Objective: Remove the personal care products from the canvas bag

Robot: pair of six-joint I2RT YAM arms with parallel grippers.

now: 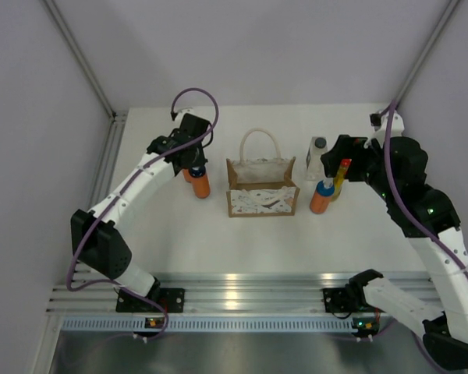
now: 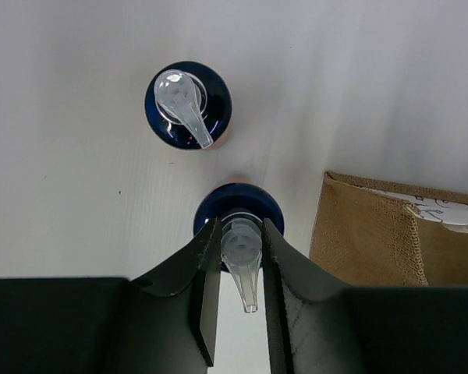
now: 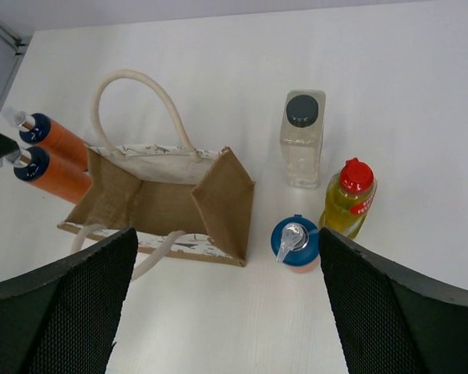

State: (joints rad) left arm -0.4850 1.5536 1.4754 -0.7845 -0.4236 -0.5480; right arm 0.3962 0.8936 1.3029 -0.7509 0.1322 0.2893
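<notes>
The canvas bag (image 1: 261, 188) stands open in the middle of the table, and its inside (image 3: 160, 204) shows no bottle. My left gripper (image 2: 241, 248) is shut on the clear pump head of an orange bottle (image 1: 201, 186) with a blue cap, just left of the bag. A second orange bottle (image 2: 188, 104) stands right behind it. To the right of the bag stand a clear bottle (image 3: 302, 138) with a dark grey cap, a yellow bottle (image 3: 349, 198) with a red cap and a third orange bottle (image 3: 295, 241). Above these my right gripper (image 3: 226, 238) hangs open, holding nothing.
White walls close the table at the back and sides. An aluminium rail (image 1: 234, 300) with both arm bases runs along the near edge. One white rope handle (image 3: 140, 89) stands up over the bag; the other hangs down its near side.
</notes>
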